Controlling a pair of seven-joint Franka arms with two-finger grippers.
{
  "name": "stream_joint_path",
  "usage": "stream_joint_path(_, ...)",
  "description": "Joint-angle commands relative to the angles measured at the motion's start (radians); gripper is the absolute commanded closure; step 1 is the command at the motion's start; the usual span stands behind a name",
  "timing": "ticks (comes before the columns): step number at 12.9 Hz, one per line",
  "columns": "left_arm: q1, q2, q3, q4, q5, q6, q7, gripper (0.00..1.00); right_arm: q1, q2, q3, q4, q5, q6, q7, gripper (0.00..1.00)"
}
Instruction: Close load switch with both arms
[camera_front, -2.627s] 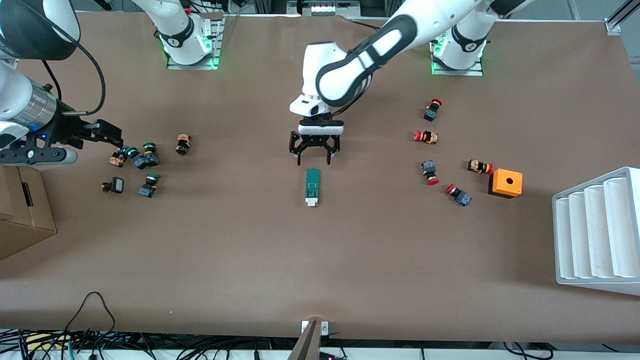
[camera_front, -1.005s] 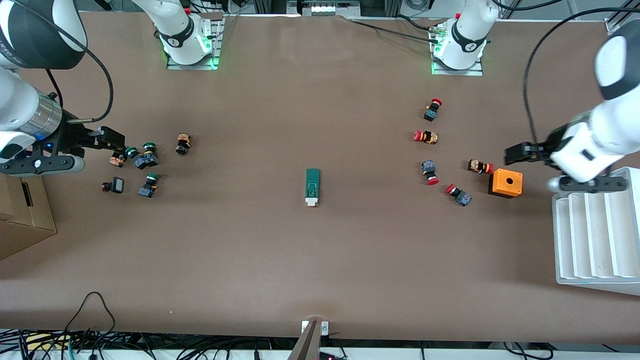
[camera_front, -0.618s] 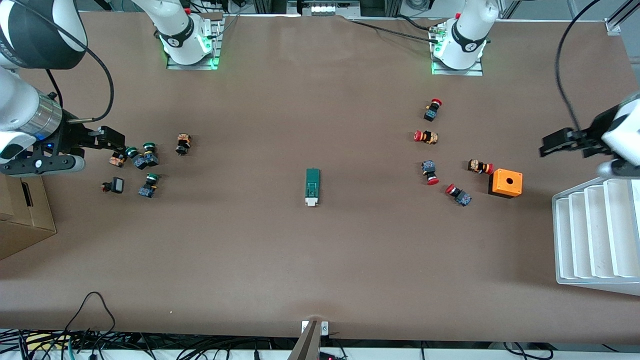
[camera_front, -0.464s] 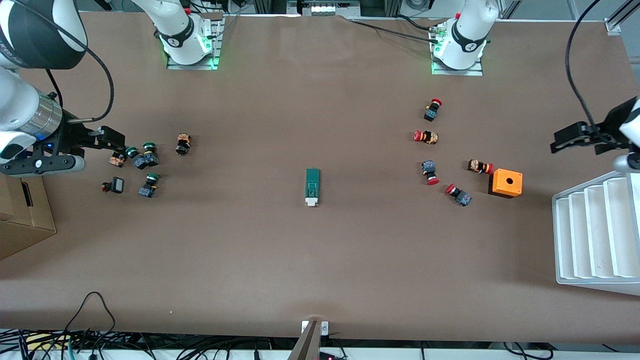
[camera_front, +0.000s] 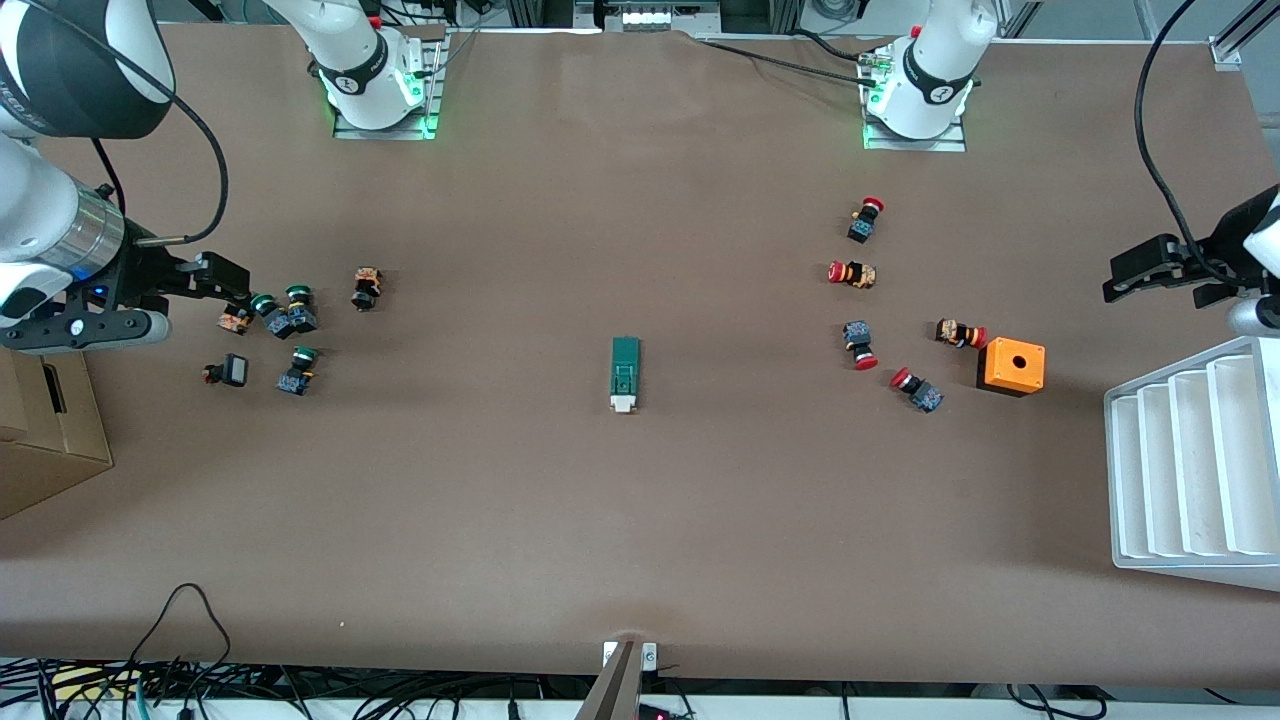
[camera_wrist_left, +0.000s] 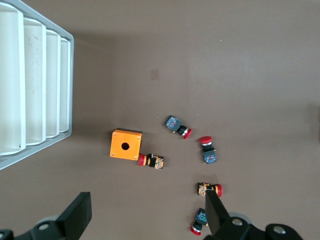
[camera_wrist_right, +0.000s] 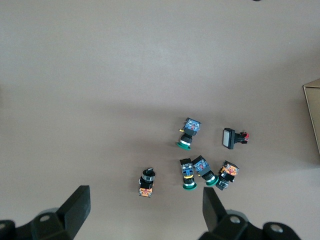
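Observation:
The load switch (camera_front: 625, 373), a narrow dark-green block with a white tab at the end nearer the front camera, lies alone at the table's middle. It shows in neither wrist view. My left gripper (camera_front: 1125, 283) is open and empty, raised at the left arm's end of the table, beside the white tray; in the left wrist view (camera_wrist_left: 145, 220) its fingers stand wide apart. My right gripper (camera_front: 225, 285) is open and empty, raised at the right arm's end, over the green-capped buttons; in the right wrist view (camera_wrist_right: 145, 212) its fingers stand wide apart.
Several red-capped push buttons (camera_front: 858, 345) and an orange box with a hole (camera_front: 1012, 366) lie toward the left arm's end, beside a white ridged tray (camera_front: 1190, 470). Several green-capped buttons (camera_front: 290, 320) lie toward the right arm's end, near a cardboard box (camera_front: 45, 430).
My left arm has swung away from above the load switch to the left arm's end of the table, beside the white tray. The right arm has barely moved. The load switch has not moved.

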Motion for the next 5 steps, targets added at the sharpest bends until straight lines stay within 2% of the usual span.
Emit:
stream_joint_path(1,0.030,-0.031,-0.092,0.005,-0.005,-0.017,-0.078,0.00,0.003,0.006,0.003,0.019,-0.019,-0.013,-0.017,0.01)
stream_joint_path(2,0.087,-0.034,-0.159,0.005,0.000,-0.017,-0.088,0.00,0.003,0.006,0.003,0.019,-0.019,-0.013,-0.017,0.01)
stream_joint_path(3,0.108,-0.046,-0.196,0.005,0.032,-0.015,-0.089,0.00,0.003,0.006,0.003,0.019,-0.021,-0.013,-0.017,0.01)
stream_joint_path(5,0.098,-0.051,-0.192,0.004,0.049,-0.018,-0.091,0.00,0.004,0.006,0.003,0.019,-0.028,-0.014,-0.015,0.01)
